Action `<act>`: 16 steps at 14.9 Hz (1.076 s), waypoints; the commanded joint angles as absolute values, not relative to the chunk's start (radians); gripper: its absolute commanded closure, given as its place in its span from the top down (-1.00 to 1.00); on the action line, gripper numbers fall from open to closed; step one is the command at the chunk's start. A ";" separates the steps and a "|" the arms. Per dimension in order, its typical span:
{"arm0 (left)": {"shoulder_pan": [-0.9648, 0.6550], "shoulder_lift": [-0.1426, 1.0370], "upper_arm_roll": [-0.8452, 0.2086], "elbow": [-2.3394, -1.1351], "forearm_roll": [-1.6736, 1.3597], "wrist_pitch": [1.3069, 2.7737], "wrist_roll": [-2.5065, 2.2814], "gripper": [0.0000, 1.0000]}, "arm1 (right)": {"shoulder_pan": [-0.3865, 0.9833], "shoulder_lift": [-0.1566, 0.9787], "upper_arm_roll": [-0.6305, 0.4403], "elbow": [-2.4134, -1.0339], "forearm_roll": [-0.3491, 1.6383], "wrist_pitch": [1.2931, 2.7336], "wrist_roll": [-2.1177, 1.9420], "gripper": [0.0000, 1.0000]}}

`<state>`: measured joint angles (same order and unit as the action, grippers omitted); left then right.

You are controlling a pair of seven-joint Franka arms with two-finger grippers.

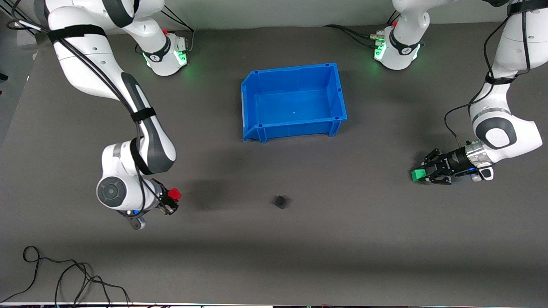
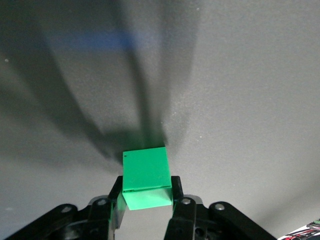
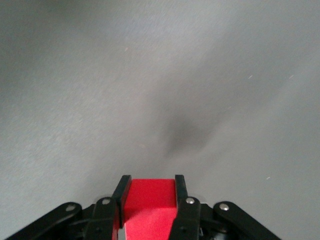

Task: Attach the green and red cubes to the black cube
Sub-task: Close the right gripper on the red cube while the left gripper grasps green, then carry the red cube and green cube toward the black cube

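Cubes look light, rigid and smooth, best pinched on two flat parallel faces. The small matte black cube [image 1: 281,201] lies on the grey mat [image 1: 342,256], nearer the camera than the blue plastic bin [image 1: 293,130]. The left gripper [image 1: 421,174] clamps the bright green cube [image 2: 145,177]; the right gripper [image 1: 171,201] clamps the bright red cube [image 3: 148,200].

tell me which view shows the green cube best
The left wrist view: the green cube sits at the bottom centre of it, clamped between the left gripper fingers. The front view shows it only as a small green spot at that gripper's tip. The right wrist view shows none of it, only the red cube.
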<state>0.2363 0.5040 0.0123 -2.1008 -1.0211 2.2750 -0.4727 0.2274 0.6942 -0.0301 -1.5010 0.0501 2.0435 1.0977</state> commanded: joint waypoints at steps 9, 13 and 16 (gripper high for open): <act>0.148 0.479 0.018 -1.973 -0.973 2.264 -0.700 -1.00 | 0.411 0.929 -0.029 -1.159 0.091 2.040 1.437 -0.62; 0.017 0.492 0.017 -1.879 -0.962 2.267 -0.865 -1.00 | 0.456 1.014 -0.006 -1.074 0.090 2.115 1.604 -0.62; -0.078 0.498 0.017 -1.844 -0.963 2.279 -0.911 -1.00 | 0.453 1.034 0.063 -1.052 0.101 2.167 1.699 -0.65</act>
<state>-0.0182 0.4922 0.0014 -1.8711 -0.9760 2.2733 -0.8663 0.4519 1.0041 0.0307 -1.1155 0.0766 2.1496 1.6251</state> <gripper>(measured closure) 0.630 0.612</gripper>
